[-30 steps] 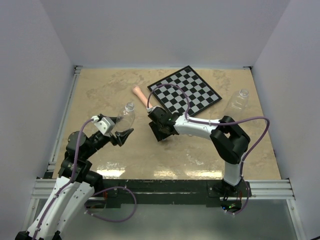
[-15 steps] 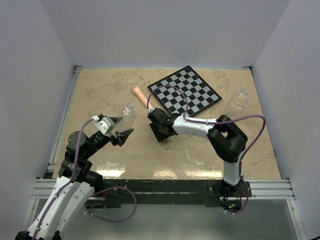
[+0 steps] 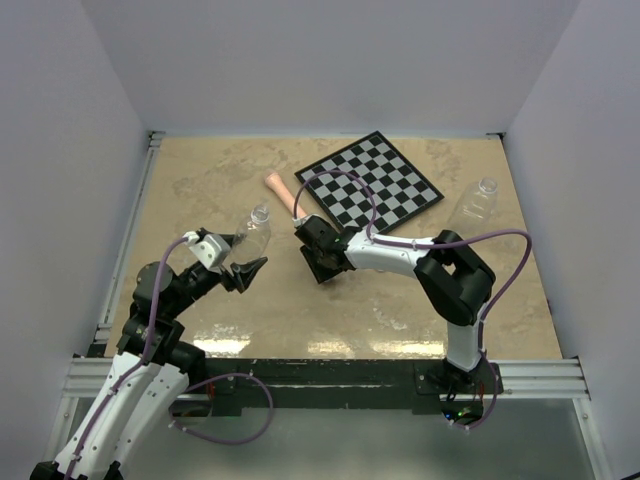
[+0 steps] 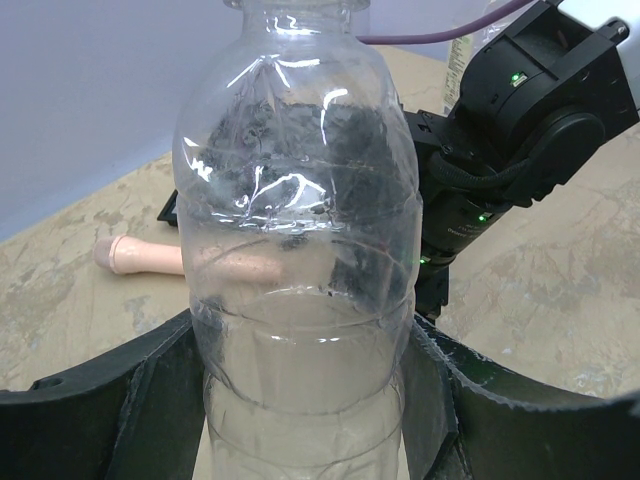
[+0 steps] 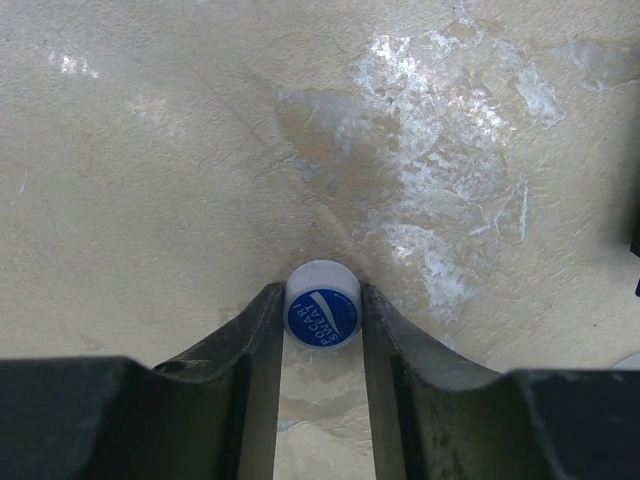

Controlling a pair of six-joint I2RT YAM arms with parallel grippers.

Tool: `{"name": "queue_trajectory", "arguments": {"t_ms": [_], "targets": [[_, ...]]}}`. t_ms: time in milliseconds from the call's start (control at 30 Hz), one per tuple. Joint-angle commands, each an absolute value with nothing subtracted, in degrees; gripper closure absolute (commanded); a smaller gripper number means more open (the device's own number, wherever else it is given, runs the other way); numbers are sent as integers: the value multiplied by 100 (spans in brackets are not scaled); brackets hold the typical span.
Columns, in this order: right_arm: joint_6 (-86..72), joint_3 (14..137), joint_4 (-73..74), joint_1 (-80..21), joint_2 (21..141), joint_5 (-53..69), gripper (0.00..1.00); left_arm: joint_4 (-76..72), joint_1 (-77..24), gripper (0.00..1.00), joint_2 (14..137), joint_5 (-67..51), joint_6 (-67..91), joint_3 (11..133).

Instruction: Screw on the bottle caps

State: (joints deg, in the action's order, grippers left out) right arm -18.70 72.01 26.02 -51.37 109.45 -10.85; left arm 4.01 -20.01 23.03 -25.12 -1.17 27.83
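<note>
My left gripper (image 3: 247, 252) is shut on a clear, uncapped bottle (image 3: 255, 228), its black fingers (image 4: 100, 410) pressed against both sides of the bottle (image 4: 300, 220), which stands upright in the left wrist view. At the table's middle my right gripper (image 3: 322, 268) points down. In the right wrist view the right gripper (image 5: 322, 318) is shut on a blue cap with a white mark (image 5: 323, 315), which rests on the tabletop between the fingertips (image 5: 255, 340). A second clear bottle (image 3: 476, 203) stands at the far right, uncapped. The cap is hidden under the gripper in the top view.
A black-and-white checkerboard (image 3: 372, 182) lies at the back centre. A pink tapered stick (image 3: 279, 190) lies left of it, behind the held bottle (image 4: 140, 257). White walls close in the beige table (image 3: 400, 320) on three sides.
The right gripper's fingers have closed in on the blue cap, and its arm shifted slightly. The left arm and its bottle have not moved.
</note>
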Motion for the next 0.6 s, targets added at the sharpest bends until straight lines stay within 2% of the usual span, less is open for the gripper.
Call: {"name": "queue_trajectory", "arguments": {"t_ms": [0, 100, 300, 567], "targets": [[-1811, 7330, 2663, -5159, 10705, -1099, 73, 246, -2030, 68, 2347, -2566, -184, 2769], [-1758, 7313, 2611, -5159, 10521, -1064, 82, 255, -2030, 68, 2382, -2601, -211, 2769], [-1302, 7199, 2488, -5159, 9661, -607, 90, 246, -2030, 68, 2513, -2829, -343, 2769], [-625, 7207, 2382, -5089, 7728, 104, 94, 97, -2030, 71, 3005, -3866, -536, 2830]]}}
